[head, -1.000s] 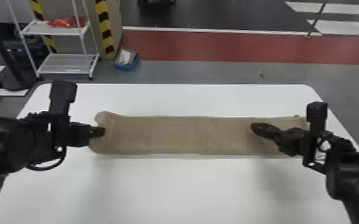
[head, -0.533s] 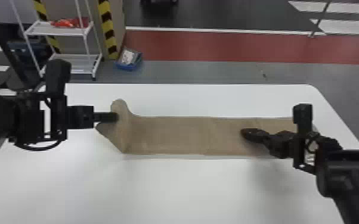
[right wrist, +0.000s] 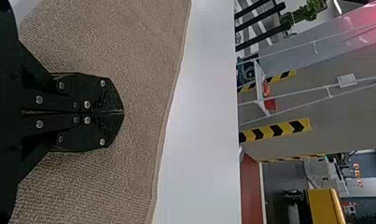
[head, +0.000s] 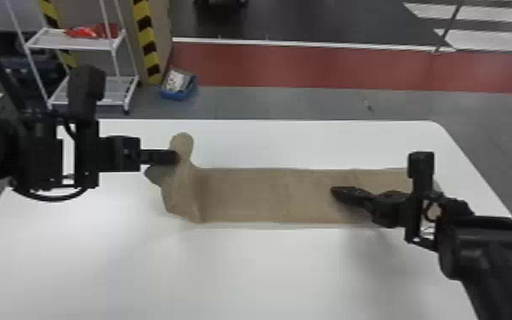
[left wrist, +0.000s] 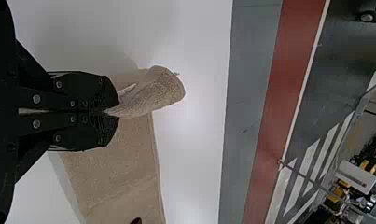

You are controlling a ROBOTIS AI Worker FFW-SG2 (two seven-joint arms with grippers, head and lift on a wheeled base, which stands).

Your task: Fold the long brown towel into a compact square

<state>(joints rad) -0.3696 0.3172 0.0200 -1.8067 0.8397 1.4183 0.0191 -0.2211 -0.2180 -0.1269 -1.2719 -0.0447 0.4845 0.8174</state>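
The long brown towel [head: 246,195] lies across the white table, its left end lifted and bunched. My left gripper [head: 174,156] holds that raised end above the table. In the left wrist view my left gripper [left wrist: 112,111] is shut on a pinch of the towel [left wrist: 153,93], which sticks out past the fingertips. Over the right part of the towel is my right gripper [head: 335,191], its tips pointing left. The right wrist view has my right gripper [right wrist: 123,112] with both fingers together, above flat towel [right wrist: 143,56]; no fabric is visible between them.
The white table [head: 242,272] extends in front of and behind the towel. Beyond its far edge stand a white shelf rack [head: 76,40] and a blue box [head: 178,85] on the floor.
My left gripper has raised the towel's left end and moved slightly right with it, so the fabric there is now folded up. My right gripper has shifted left over the towel.
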